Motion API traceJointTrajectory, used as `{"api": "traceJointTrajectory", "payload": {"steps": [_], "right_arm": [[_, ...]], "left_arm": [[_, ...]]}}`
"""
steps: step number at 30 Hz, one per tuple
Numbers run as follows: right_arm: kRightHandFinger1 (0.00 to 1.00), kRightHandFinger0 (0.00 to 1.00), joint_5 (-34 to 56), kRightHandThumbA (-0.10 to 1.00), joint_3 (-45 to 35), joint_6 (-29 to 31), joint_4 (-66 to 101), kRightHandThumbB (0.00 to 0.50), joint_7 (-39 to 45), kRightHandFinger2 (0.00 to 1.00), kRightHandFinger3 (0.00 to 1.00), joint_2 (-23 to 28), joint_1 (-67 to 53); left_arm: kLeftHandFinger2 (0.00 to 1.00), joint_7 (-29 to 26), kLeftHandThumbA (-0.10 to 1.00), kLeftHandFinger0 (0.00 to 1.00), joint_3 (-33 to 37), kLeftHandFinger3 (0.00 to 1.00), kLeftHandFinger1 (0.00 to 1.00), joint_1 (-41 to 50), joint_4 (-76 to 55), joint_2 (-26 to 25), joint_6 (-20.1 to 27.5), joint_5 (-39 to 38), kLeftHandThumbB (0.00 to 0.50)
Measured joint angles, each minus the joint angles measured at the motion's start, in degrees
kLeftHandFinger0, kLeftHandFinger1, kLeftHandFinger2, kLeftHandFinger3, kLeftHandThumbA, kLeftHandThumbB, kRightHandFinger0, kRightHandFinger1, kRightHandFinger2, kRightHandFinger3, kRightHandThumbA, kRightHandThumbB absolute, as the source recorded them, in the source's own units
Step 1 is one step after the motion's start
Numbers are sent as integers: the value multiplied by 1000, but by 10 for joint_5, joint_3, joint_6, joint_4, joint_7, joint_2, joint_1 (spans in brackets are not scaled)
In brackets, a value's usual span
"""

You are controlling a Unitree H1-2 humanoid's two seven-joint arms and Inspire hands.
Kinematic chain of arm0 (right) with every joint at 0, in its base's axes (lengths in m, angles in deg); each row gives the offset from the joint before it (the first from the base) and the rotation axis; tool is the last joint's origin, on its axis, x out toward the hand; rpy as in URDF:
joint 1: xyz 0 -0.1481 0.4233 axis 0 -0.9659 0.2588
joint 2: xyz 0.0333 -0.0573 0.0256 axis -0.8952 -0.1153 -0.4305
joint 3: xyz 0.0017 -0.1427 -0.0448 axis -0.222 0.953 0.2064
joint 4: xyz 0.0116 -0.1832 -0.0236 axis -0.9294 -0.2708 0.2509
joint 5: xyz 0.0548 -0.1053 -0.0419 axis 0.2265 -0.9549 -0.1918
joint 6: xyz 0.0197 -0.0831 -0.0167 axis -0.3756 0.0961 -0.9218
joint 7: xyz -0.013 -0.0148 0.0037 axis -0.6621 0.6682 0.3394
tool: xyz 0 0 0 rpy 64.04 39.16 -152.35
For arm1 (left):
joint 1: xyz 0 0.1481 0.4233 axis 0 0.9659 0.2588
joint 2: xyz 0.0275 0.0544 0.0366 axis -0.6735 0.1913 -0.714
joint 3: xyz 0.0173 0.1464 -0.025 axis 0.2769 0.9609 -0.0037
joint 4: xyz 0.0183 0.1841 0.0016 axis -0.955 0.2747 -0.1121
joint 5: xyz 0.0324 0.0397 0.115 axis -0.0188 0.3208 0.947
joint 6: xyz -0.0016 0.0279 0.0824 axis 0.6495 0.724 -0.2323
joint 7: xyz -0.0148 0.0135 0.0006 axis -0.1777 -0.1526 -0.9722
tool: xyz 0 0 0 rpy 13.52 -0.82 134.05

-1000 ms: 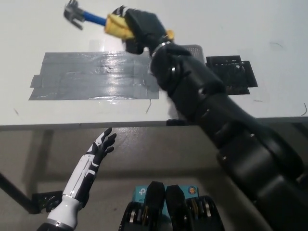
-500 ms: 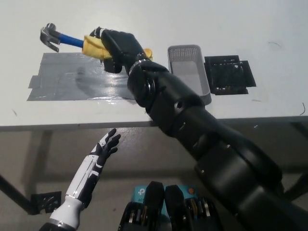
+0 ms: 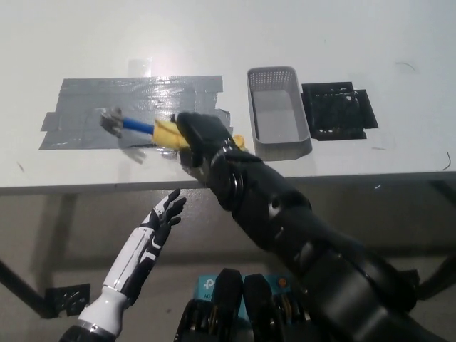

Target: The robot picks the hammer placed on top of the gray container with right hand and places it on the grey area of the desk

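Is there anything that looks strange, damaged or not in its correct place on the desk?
Nothing looks damaged or spilled. The right hand holds the hammer over the grey area, its taped edges slightly uneven. The gray container stands upright and empty. The left hand hovers in front of the desk edge.

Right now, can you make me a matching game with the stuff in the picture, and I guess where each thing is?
Things:
1. hammer
2. gray container
3. left hand
4. black mat

Places:
A. in front of the table edge, holding nothing
B. right of the gray container
C. over the grey taped area, held by the right hand
D. between the taped area and the black mat, with nothing in it

Pairs: 1-C, 2-D, 3-A, 4-B
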Motion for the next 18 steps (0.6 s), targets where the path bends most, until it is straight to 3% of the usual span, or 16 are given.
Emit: {"api": "traceJointTrajectory", "payload": {"steps": [1, 2, 3, 4, 5, 6, 7, 8, 9, 10, 14, 18], "right_arm": [[158, 15, 0, -100, 0, 0, 0, 187, -2, 336, 629, 0, 0], [134, 1, 0, -100, 0, -1, 0, 170, -3, 316, 582, 2, 0], [115, 0, 0, -100, 1, -2, 0, 157, -3, 297, 466, 2, 0], [137, 4, 0, -98, 1, -2, 0, 160, -3, 344, 439, 3, -1], [382, 192, 0, 83, 1, -2, 0, 184, -3, 640, 700, 3, -2], [453, 281, 0, 213, 1, -3, 0, 211, -4, 660, 789, 4, -3], [944, 740, 1, 601, 0, -3, 0, 304, -4, 1000, 1000, 4, -3], [1000, 1000, 3, 788, -3, -4, 0, 448, -1, 1000, 1000, 4, -3], [1000, 1000, 5, 836, -6, -5, 0, 490, 2, 1000, 1000, 5, -2], [1000, 1000, 6, 897, -8, -5, 0, 500, 9, 1000, 1000, 6, -1], [1000, 1000, 9, 972, -9, -8, 1, 500, 32, 1000, 1000, 7, 10], [1000, 1000, 13, 974, -12, -9, 4, 500, 47, 1000, 1000, 11, 24]], "left_arm": [[1000, 0, 988, 1000, 0, 1000, 1000, -1, 0, 0, 0, 1, 163], [1000, 0, 988, 1000, 1, 1000, 1000, -1, 0, 0, 0, 3, 163], [1000, 0, 989, 1000, 1, 1000, 1000, -2, 0, 0, 0, 3, 162], [1000, 0, 989, 1000, 1, 1000, 1000, -3, 0, -1, 0, 4, 161], [1000, 1, 989, 1000, 1, 1000, 1000, -3, 0, -1, 0, 5, 162], [1000, 1, 990, 1000, 1, 1000, 1000, -4, 0, -2, 0, 5, 162], [1000, 1, 990, 1000, 1, 1000, 1000, -4, 0, -2, 0, 6, 164], [1000, 1, 990, 1000, 1, 1000, 1000, -5, 0, -3, 0, 6, 166], [1000, 2, 990, 1000, 1, 1000, 1000, -6, 0, -3, 0, 6, 165], [1000, 3, 985, 1000, 2, 1000, 1000, -6, 0, -3, 0, 7, 169], [1000, 7, 980, 1000, 2, 1000, 1000, -7, 0, -3, 0, 7, 171], [1000, 11, 988, 1000, 2, 1000, 1000, -8, 0, -3, 0, 7, 164]]}}
